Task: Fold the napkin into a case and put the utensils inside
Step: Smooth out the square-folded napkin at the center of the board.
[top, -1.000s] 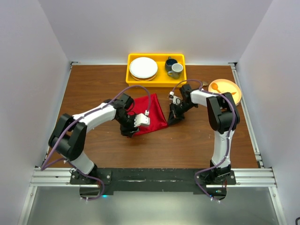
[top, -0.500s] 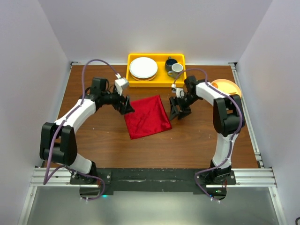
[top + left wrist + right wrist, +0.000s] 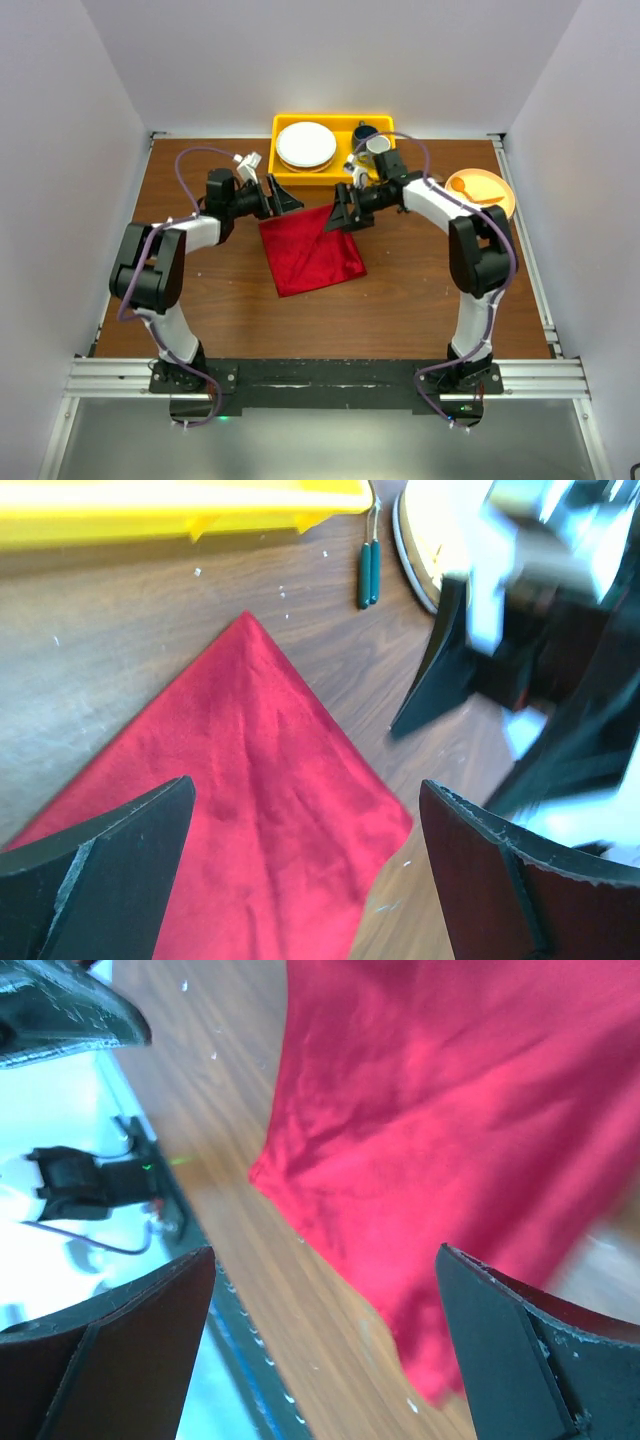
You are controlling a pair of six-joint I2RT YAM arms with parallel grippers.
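The red napkin (image 3: 312, 252) lies flat on the brown table as a tilted square. My left gripper (image 3: 288, 199) is open just above its far left corner, and the cloth (image 3: 240, 810) shows between the spread fingers with nothing held. At the far right corner my right gripper (image 3: 339, 214) is open too, over the napkin's edge (image 3: 450, 1110). In the left wrist view the right gripper (image 3: 520, 630) is a blur at the right. A gold spoon (image 3: 461, 186) rests on the orange plate (image 3: 492, 200). No case is formed.
A yellow tray (image 3: 335, 176) holding a white plate (image 3: 306, 145) and two cups (image 3: 372, 143) stands right behind both grippers. Two thin green rods (image 3: 367, 575) lie beside the orange plate's rim (image 3: 415, 555). White walls close in the table.
Both grippers opened and let the napkin go. The left arm swung from the cloth's near side to its far left corner. The right gripper moved left to the far right corner.
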